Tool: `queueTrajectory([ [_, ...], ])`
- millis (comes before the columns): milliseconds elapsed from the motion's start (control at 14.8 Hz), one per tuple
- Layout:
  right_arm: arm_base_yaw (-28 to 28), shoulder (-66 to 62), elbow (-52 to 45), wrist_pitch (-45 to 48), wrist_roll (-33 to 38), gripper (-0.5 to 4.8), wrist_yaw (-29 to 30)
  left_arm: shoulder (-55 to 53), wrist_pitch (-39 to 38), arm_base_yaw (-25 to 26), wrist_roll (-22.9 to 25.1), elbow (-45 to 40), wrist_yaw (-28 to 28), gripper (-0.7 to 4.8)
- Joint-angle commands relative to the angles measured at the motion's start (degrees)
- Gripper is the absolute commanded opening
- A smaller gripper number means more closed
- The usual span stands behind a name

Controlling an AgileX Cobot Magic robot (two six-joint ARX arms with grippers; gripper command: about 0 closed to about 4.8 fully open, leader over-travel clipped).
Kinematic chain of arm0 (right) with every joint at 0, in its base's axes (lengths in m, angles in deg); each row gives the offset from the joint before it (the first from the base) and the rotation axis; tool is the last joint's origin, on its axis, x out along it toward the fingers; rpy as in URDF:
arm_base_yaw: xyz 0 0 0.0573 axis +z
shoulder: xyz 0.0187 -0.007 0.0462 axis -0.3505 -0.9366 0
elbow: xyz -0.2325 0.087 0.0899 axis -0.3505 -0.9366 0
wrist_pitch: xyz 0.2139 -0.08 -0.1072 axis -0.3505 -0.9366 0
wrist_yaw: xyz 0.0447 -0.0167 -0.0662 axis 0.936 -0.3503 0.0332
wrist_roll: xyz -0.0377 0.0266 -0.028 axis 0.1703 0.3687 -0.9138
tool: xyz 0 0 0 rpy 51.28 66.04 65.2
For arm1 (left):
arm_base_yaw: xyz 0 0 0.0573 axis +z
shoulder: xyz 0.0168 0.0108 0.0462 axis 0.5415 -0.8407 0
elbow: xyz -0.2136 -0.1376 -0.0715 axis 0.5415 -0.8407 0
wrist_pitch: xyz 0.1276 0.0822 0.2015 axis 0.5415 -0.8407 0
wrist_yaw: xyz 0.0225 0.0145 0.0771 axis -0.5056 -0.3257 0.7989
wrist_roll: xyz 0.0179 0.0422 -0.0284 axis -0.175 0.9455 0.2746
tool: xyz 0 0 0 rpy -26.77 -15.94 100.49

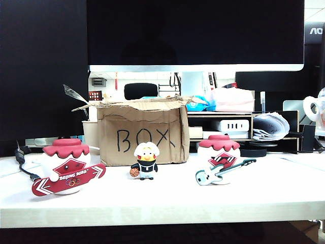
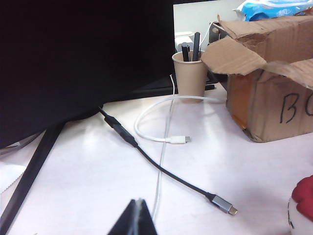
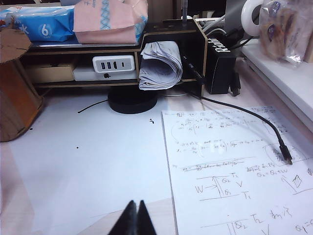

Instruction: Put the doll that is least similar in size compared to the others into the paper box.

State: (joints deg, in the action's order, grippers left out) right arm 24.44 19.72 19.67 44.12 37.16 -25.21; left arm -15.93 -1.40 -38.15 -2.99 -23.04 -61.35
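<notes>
Between the two big dolls, just before the box (image 1: 143, 134) mid-desk, stands the tiny doll (image 1: 145, 161). My left fingers (image 2: 135, 218) and right fingers (image 3: 133, 219) hang clenched, empty — I'd open one, descend squarely over its head.

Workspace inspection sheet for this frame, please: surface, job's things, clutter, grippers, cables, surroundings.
Surface: white table.
Job's things: tiny doll stands before the paper box, flaps open; snowboard doll left, guitar doll right.
Clutter: paper cup of pens; handwritten sheet.
Grippers: left gripper and right gripper shut, holding nothing, away from the dolls.
Cables: black cable, white cable.
Surroundings: monitor, shelf.
</notes>
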Motion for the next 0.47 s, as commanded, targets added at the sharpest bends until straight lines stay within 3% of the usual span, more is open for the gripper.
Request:
queueTrajectory([
  [68, 0.0, 0.0, -0.4, 0.6, 0.1, 0.01, 0.0, 0.0, 0.7, 0.0, 0.0, 0.0, -0.2, -0.05],
  [203, 0.0, 0.0, -0.4, 0.6, 0.1, 0.01, 0.0, 0.0, 0.7, -1.2, 0.0, 0.0, -0.2, -0.05],
  [474, 0.0, 0.0, -0.4, 0.6, 0.1, 0.01, 0.0, -0.9, 0.8, -12.8, 0.0, 0.0, -0.2, -0.05],
])
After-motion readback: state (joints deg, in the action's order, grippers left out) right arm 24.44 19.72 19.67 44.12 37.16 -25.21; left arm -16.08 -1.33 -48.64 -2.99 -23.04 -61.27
